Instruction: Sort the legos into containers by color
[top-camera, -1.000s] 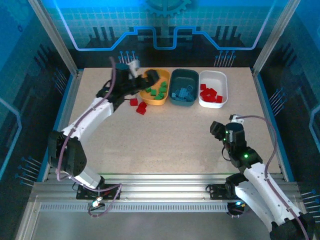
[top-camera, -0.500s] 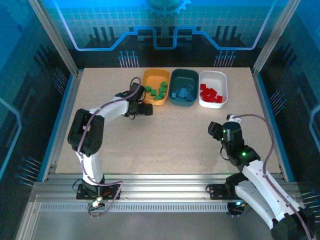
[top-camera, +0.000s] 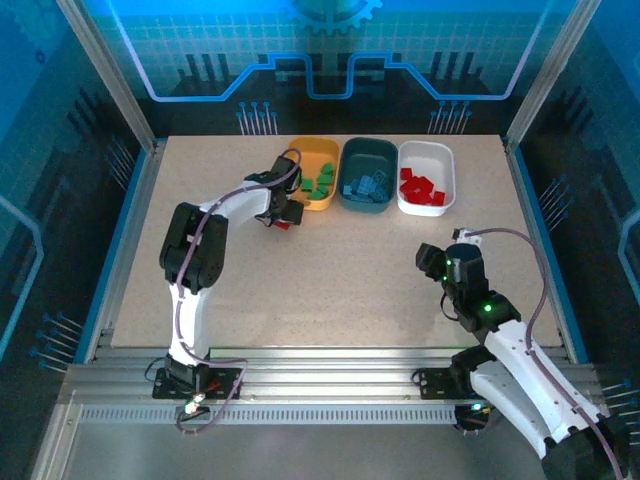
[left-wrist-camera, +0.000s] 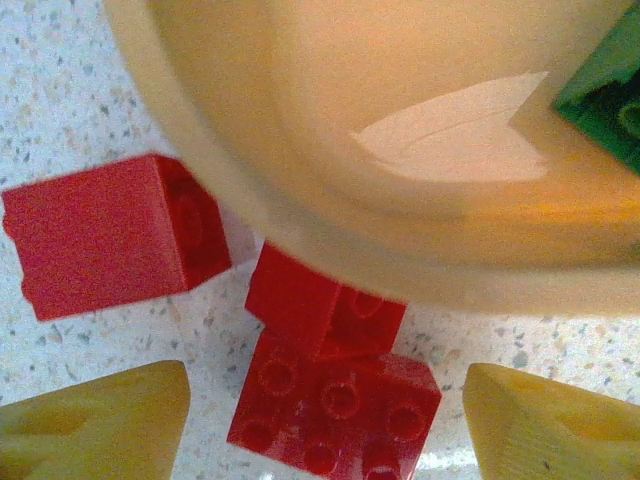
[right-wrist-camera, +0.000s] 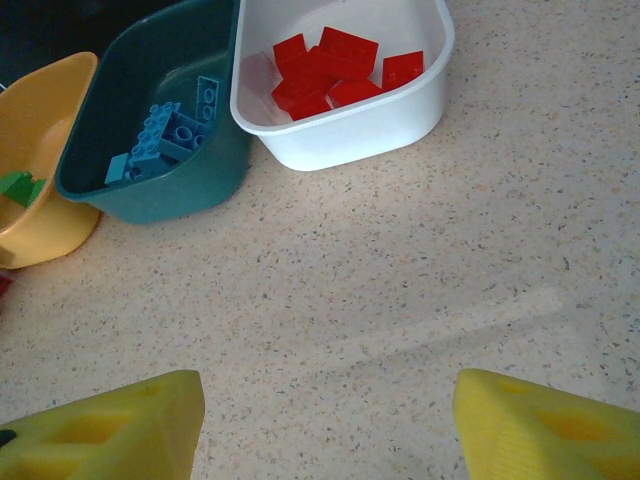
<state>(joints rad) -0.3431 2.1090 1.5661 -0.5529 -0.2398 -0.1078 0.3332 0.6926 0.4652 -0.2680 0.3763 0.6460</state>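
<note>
Both left hand (left-wrist-camera: 325, 425) and right hand (right-wrist-camera: 325, 425) gape empty above speckled table (top-camera: 350, 275), blue-lit walls (top-camera: 200, 35) around.

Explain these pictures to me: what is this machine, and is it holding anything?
These are two robot arms bolted to a table, each ending in a two-fingered claw. One picture looks down from above; the other two come from cameras on the wrists, so the yellow shapes at their bottom corners are fingers. Three bins stand at the far side: the orange bin holds green bricks, the teal bin blue bricks, the white bin red bricks. Loose red bricks lie beside the orange bin. The left claw is open around one, gripping nothing yet; the right claw is open and empty.
</note>
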